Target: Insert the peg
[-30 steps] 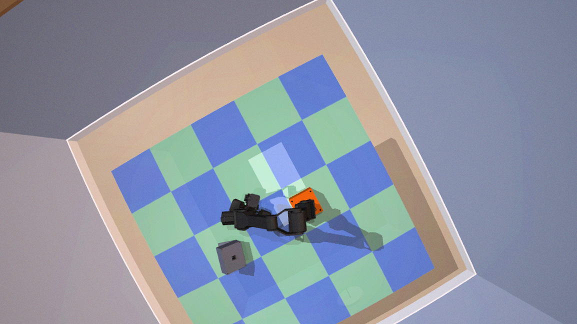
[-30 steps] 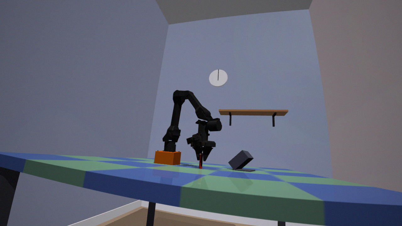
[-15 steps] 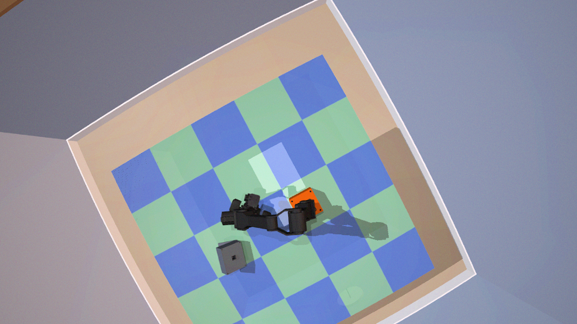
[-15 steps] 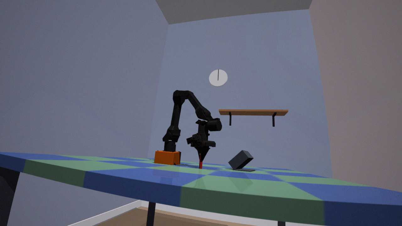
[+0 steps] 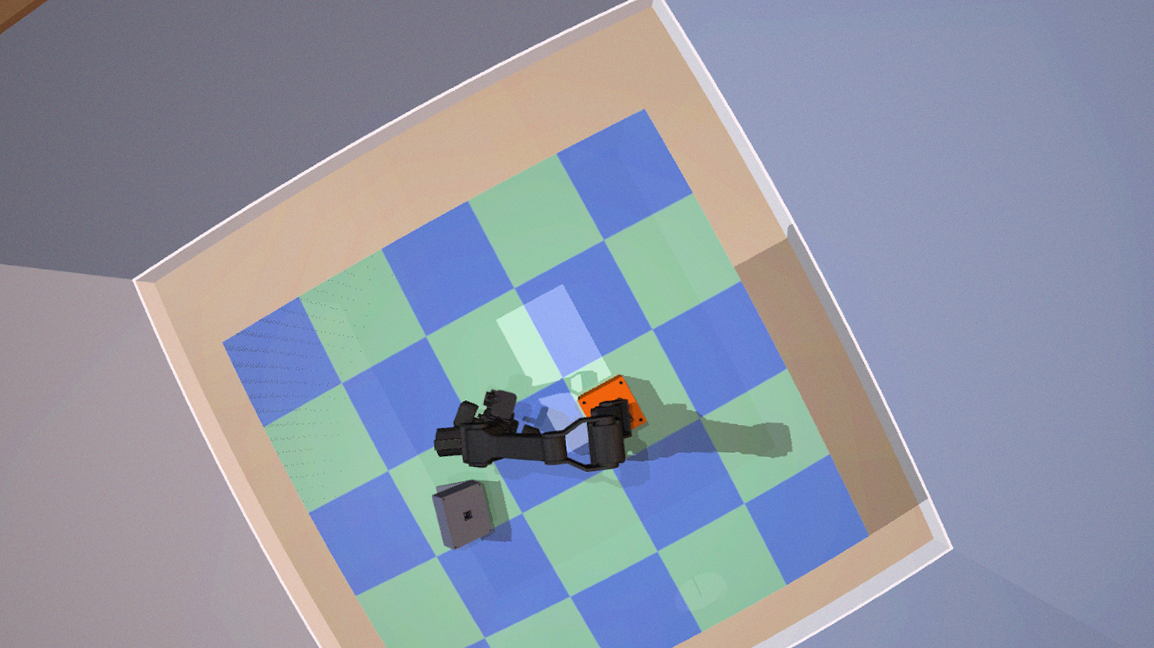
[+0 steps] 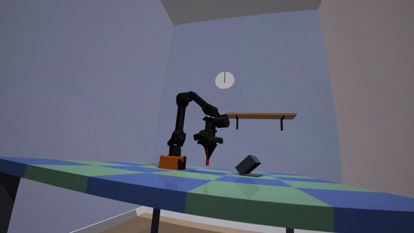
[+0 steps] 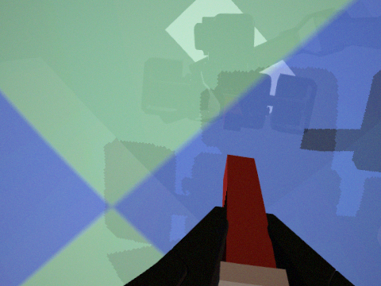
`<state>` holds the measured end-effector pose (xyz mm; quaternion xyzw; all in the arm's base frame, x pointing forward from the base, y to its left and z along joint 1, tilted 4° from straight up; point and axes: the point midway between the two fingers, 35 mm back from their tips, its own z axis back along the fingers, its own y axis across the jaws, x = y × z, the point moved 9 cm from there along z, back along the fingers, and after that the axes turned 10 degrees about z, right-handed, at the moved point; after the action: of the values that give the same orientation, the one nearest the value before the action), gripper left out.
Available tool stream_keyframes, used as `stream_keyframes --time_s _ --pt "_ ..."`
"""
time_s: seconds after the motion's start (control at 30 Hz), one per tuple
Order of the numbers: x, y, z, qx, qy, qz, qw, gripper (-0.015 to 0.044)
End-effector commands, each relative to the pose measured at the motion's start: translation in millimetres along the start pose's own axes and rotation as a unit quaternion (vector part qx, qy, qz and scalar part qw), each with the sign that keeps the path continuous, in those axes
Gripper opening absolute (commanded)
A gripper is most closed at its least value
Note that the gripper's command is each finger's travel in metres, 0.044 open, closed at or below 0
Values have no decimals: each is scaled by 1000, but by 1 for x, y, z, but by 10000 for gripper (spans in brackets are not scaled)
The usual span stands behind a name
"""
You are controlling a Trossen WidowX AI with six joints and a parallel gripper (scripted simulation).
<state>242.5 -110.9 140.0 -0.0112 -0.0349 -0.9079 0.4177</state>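
Observation:
The red peg point(image 6: 207, 162) point(image 7: 242, 179) has flat sides and a light band point(image 7: 254, 274) near its upper end. My gripper point(image 6: 207, 157) point(image 7: 241, 222) is shut on the peg, with one dark finger on each side. The peg hangs roughly upright, its bottom end a little above the table. The grey sloped panel point(image 5: 453, 528) point(image 6: 248, 164) stands apart from the peg, to its right in the exterior view. A small dark square-looking hole point(image 5: 467, 515) shows in the panel's face in the top view. From above, the arm hides the peg and fingertips.
The arm stands on an orange base point(image 5: 597, 399) point(image 6: 170, 162), left of the gripper in the exterior view. A thin dark plate point(image 6: 256, 175) lies under the panel. The table point(image 5: 567, 546) point(image 6: 138, 182) is checkered blue and green. A wall shelf point(image 6: 260, 116) and clock point(image 6: 228, 80) are beyond it.

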Motion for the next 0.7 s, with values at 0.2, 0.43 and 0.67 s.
stream_keyframes --time_s 0.2,0.43,0.67 --pt "-2 -2 39 5 -2 -1 1000 0" --pt "-7 -3 39 14 -4 8 1000 0" --pt "-15 -4 39 28 -8 23 999 0"
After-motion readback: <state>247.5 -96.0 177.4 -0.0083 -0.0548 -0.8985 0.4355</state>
